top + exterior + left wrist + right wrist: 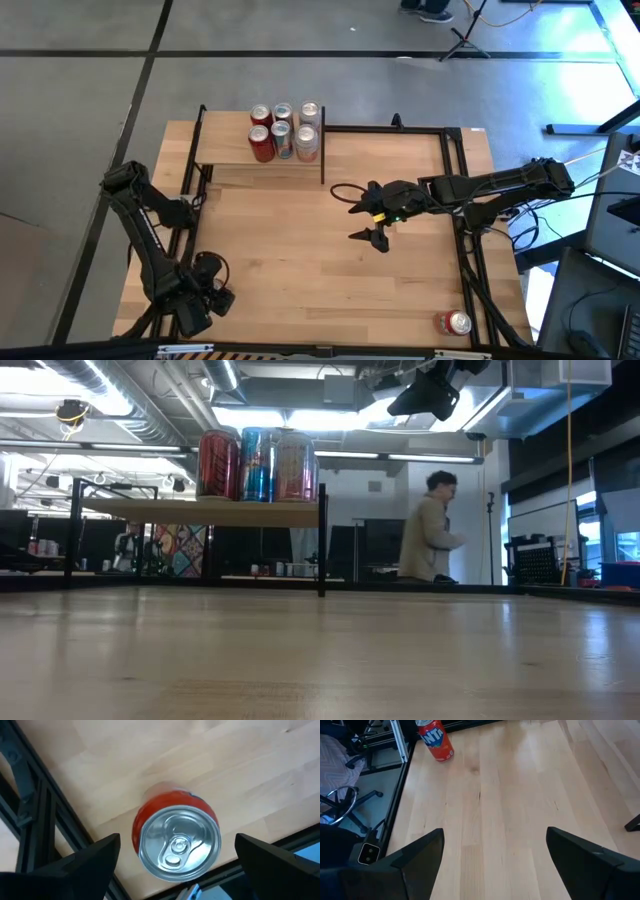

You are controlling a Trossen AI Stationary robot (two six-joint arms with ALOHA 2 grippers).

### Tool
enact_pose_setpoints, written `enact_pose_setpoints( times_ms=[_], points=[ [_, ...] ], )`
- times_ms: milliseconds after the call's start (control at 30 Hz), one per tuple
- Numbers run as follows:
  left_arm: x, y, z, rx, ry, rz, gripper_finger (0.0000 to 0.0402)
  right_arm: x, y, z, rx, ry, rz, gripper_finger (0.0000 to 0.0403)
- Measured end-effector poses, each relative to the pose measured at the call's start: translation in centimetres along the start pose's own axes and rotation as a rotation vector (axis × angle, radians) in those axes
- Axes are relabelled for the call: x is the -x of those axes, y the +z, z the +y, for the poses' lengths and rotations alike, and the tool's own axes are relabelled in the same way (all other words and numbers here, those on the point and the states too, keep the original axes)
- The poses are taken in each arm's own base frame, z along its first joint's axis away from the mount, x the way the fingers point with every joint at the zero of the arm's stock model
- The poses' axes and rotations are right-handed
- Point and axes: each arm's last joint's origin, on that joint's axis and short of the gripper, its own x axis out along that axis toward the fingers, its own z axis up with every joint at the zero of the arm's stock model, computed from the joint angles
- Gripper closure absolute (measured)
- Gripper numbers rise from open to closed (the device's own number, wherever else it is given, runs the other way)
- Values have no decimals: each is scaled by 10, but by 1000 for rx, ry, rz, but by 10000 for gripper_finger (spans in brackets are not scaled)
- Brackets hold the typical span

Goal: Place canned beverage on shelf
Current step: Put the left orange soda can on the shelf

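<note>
- Right tool [342,213] hangs over the middle of the table [300,270], a little toward the right edge; its jaws are spread wide and we see nothing between them, only bare wood below.
- Left tool [177,836] is at the front left corner of the table, pointing straight down. Its jaws are spread as well, one on each side of an orange can [175,845] and clear of it.
- We see the table as a large light-wood top in a black frame, with the right arm reaching in from beyond the right edge.
- A person [430,530] in a light jacket stands in the room behind the table, seen from the low camera.
- We find the shelf [225,150] by the back edge, toward the back left corner: a small raised light-wood board on thin black posts.
- Six cans [284,130] stand upright on the shelf's right end, packed close in two rows of three, red, blue and pale ones among them.
- That orange can below the left tool stands upright on the table, just beside the frame; from above the arm hides it.
- We see a second orange can [455,322] standing alone near the front right corner, well apart from both tools.
</note>
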Motion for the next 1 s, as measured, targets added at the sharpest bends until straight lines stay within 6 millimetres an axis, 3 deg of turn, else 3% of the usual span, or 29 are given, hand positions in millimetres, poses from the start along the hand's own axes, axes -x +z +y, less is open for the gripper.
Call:
enact_pose_setpoints(
  times_ms=[600,767,1000],
  points=[
    [-25,-20,20,-94,-104,-124,23,0,0,0,1,0,0,63],
    [-25,-21,21,-138,-91,-114,55,0,0,0,1,0,0,63],
    [-23,-19,19,-243,-103,-137,133,0,0,0,1,0,0,63]
  ],
)
